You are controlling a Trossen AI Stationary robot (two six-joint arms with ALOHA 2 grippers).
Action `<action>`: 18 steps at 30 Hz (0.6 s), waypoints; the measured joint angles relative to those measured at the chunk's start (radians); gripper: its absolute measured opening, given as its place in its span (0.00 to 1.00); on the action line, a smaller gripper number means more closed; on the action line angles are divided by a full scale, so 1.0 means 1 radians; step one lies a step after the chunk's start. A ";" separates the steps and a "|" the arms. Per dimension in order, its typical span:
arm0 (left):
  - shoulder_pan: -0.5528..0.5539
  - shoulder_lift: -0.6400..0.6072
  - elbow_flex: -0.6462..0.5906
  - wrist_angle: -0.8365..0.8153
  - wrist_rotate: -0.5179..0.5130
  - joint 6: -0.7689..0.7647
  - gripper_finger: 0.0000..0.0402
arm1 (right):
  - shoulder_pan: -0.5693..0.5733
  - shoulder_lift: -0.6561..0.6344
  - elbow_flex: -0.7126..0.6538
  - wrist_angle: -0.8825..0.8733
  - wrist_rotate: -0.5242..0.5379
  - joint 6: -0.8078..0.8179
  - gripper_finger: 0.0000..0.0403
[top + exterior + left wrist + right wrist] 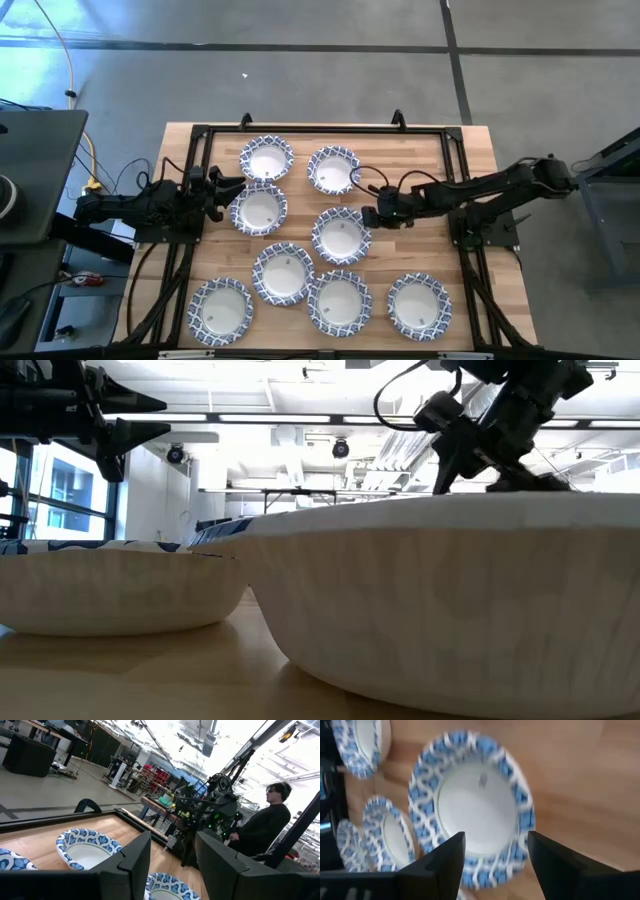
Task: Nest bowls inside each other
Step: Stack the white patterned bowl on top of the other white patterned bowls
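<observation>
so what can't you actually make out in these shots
- Low view: the near bowl fills the lower right of the frame, hiding part of the table and most other bowls behind it.
- High view: too small to tell whether the bowl overlapping its neighbour is a single bowl or already nested.
- Right wrist view: the small mark inside the bowl is blurred, unreadable; the right fingers cover its lower rim.
- Left wrist view: the left fingers cut off the bowl.

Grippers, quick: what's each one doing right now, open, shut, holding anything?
Left gripper: open, empty, at the table's left side by the bowls.
Right gripper: open, empty, over a bowl mid-table.
</observation>
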 joint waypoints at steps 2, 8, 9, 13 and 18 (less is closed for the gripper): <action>0.000 0.000 0.000 0.000 -0.001 -0.002 0.36 | -0.028 -0.008 0.000 0.003 0.034 -0.030 0.52; 0.000 0.000 0.000 0.005 -0.017 -0.017 0.36 | -0.180 -0.010 0.000 0.011 0.036 -0.138 0.52; 0.000 0.000 0.000 0.005 -0.018 -0.018 0.36 | -0.209 -0.010 0.000 0.016 0.027 -0.155 0.52; 0.000 0.000 0.000 0.004 -0.018 -0.026 0.36 | -0.326 -0.011 0.000 0.066 -0.031 -0.209 0.52; 0.000 0.000 0.000 -0.043 -0.033 -0.069 0.36 | -0.436 -0.011 0.000 0.105 -0.082 -0.259 0.52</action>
